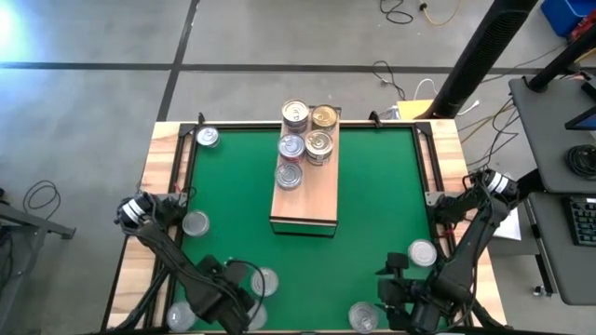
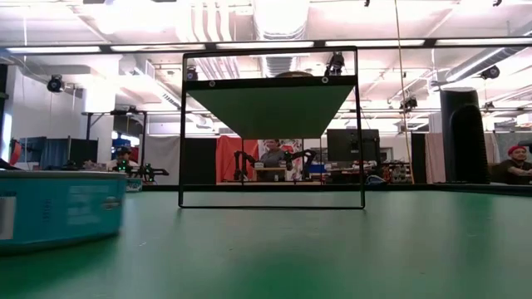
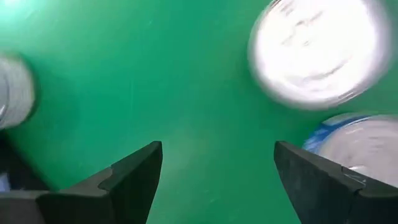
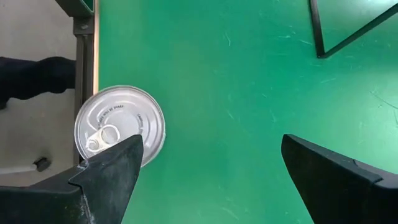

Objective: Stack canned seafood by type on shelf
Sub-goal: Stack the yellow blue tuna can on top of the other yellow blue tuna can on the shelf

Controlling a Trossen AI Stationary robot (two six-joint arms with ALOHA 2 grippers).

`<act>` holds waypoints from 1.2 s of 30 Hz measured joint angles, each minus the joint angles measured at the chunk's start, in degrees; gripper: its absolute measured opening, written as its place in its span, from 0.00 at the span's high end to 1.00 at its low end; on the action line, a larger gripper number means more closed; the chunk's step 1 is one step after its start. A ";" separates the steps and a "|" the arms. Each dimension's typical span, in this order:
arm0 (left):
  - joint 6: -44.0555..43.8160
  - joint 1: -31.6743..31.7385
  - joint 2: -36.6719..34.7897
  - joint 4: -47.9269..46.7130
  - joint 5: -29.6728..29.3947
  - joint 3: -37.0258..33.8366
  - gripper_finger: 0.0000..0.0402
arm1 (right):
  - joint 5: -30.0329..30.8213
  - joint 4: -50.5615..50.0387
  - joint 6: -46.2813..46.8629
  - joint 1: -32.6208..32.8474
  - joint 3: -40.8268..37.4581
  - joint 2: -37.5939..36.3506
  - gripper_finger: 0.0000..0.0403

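Shelf [image 1: 307,194]: upper middle of the high view, on the green tabletop [image 1: 372,195].
Cans on shelf [image 1: 306,141]: 5, at its far end; 2 gold-topped.
Loose cans [image 1: 196,222]: scattered at left edge, upper left corner, bottom and right.
Left claw [image 3: 217,180]: lower left, wide, holding nothing; 2 cans [image 3: 317,50] ahead.
Right claw [image 4: 211,174]: lower right, wide, empty; silver can [image 4: 119,124] beside 1 finger.
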 joint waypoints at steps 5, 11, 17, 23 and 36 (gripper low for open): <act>-0.78 0.57 0.96 2.08 1.99 -2.90 0.27 | 0.00 -0.16 -0.03 0.38 -0.13 0.00 0.07; 3.37 2.73 1.03 11.15 1.54 -8.62 0.27 | 0.07 -0.46 -0.02 0.51 -1.21 -0.02 0.07; 8.80 5.17 1.05 20.45 -3.72 -13.57 0.27 | 0.01 -3.87 7.08 0.21 -4.78 -0.02 0.07; 17.17 9.76 1.05 34.40 -10.88 -17.80 0.27 | 0.07 -9.58 11.98 -0.09 -7.11 -0.02 0.07; 35.88 14.02 9.77 50.34 -21.62 -12.00 0.27 | 6.16 13.07 -3.72 -0.03 -17.25 -0.04 0.07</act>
